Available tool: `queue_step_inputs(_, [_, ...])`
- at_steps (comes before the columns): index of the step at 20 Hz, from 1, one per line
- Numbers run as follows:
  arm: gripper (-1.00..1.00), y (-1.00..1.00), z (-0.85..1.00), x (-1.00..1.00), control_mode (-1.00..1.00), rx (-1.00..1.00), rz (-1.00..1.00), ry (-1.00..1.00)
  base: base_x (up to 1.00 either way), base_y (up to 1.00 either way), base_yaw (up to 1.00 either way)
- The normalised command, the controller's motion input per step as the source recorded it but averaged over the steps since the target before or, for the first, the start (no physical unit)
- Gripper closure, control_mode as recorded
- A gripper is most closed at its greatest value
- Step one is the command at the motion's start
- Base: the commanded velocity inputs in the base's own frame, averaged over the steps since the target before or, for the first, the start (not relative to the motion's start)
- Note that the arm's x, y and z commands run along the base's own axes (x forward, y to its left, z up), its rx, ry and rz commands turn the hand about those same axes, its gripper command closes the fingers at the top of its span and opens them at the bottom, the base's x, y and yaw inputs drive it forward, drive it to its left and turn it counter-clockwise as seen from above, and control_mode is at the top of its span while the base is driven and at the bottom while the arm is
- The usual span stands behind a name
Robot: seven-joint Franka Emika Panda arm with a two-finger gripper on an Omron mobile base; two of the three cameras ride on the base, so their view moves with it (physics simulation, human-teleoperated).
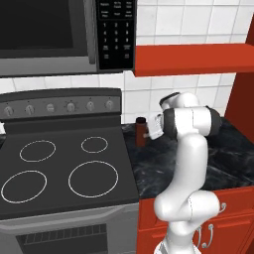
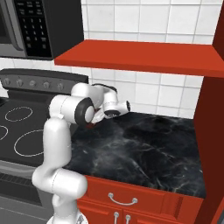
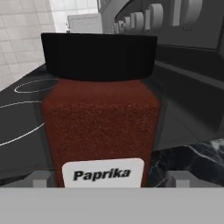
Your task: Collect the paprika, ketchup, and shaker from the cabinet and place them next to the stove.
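1. The white arm rises from the base in front of the bench, folds at its elbow and reaches low and level toward the back left corner of the dark marble bench (image 1: 233, 158), beside the stove (image 1: 64, 168).
2. The gripper (image 3: 109, 177) points sideways at the paprika (image 3: 101, 109); in the hand view its two finger tips (image 3: 41, 178) stand clear on either side of the jar, so the jaws are wide apart and grip nothing.
3. The paprika is a tall jar of dark red powder with a broad round black lid and a white label reading "Paprika". It stands upright on the bench at its left edge, just beside the stove and near the back wall; in the left base view it is (image 1: 141, 130) partly hidden by the hand.
4. The stove has a black glass top with four white rings and a grey back panel of knobs.
5. A microwave (image 1: 59, 34) hangs above the stove. White tiles cover the wall, a red shelf (image 2: 140, 57) juts out over the bench, and red drawers (image 2: 127, 201) with silver handles sit below.
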Motion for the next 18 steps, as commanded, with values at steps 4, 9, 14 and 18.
queue_step_inputs(4, [-1.0,-0.27,0.15,0.0,-1.0,0.0,0.0,-0.01,0.0,0.0,0.0])
queue_step_inputs(9, [-1.0,-0.46,0.13,-0.1,-1.0,0.0,0.0,-0.01,0.0,0.0,0.0])
queue_step_inputs(14, [-1.0,-0.46,0.15,-0.32,-1.0,0.0,0.0,-0.08,0.0,0.0,0.0])
queue_step_inputs(18, [-1.0,-0.22,0.23,-0.86,-1.0,0.0,0.0,-0.2,0.0,0.0,0.0])
